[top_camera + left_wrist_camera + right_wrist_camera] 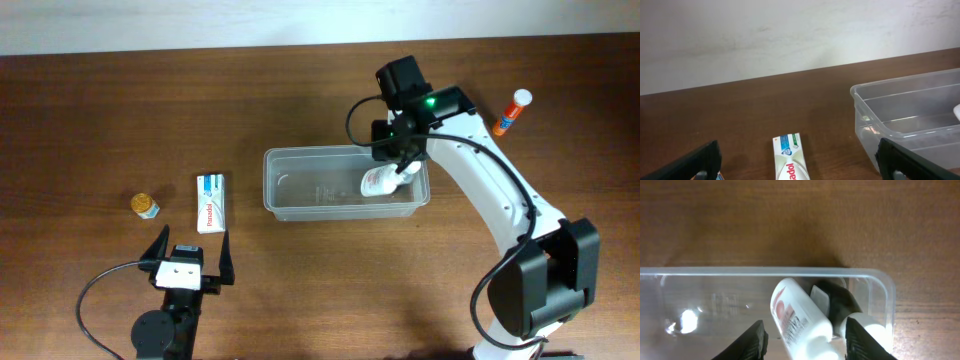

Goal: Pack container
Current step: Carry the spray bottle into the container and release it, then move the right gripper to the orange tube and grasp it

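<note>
We are holding right jaws spread around white bottle (800,325), laying it in right end of container (300,185), middle of counter (100,100). Left jaws spread, waiting by medicine box (210,203) for next pick.

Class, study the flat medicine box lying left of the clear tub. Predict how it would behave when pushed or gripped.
The medicine box lies flat on a broad face, so it would probably slide rather than roll or tip. Its carton looks thin, so hard squeezing might dent it.
</note>
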You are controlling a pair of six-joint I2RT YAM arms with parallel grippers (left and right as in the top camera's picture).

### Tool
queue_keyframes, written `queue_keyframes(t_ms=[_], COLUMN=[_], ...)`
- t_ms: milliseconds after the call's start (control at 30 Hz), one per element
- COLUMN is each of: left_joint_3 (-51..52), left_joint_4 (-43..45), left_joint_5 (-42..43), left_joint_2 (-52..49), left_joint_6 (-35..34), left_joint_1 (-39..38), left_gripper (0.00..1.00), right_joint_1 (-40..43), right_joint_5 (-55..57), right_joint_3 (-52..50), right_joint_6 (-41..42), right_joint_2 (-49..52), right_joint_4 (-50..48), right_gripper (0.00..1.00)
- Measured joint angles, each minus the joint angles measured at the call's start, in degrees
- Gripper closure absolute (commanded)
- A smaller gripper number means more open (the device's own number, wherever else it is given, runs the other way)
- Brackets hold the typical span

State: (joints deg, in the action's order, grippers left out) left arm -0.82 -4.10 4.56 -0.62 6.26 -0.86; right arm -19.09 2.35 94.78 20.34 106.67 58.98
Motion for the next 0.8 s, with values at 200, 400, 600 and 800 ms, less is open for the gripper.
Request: queue_keyframes(t_ms=[200, 400, 600, 800], left_joint_3=[0.0, 0.0, 0.0, 0.0], left_joint_4=[0.0, 0.0, 0.0, 0.0], left_joint_5=[-0.02, 0.0, -0.02, 0.0], left_joint_2=[0.0, 0.0, 0.0, 0.0], left_joint_6=[0.0, 0.0, 0.0, 0.0], left_joint_1=[0.0, 0.0, 0.0, 0.0], left_gripper=[0.01, 0.01, 0.01, 0.01], right_joint_1=[0.0, 0.0, 0.0, 0.0], right_joint_5=[-0.22, -0.24, -0.22, -0.22], right_joint_3=[1.51, 3.15, 11.06, 13.42], right_joint_6=[-0.04, -0.04, -0.48, -0.94], right_joint_2=[0.0, 0.0, -0.02, -0.07], right_joint_4=[0.85, 3.37, 7.87, 10.45], right_gripper=[0.55, 0.54, 0.49, 0.47])
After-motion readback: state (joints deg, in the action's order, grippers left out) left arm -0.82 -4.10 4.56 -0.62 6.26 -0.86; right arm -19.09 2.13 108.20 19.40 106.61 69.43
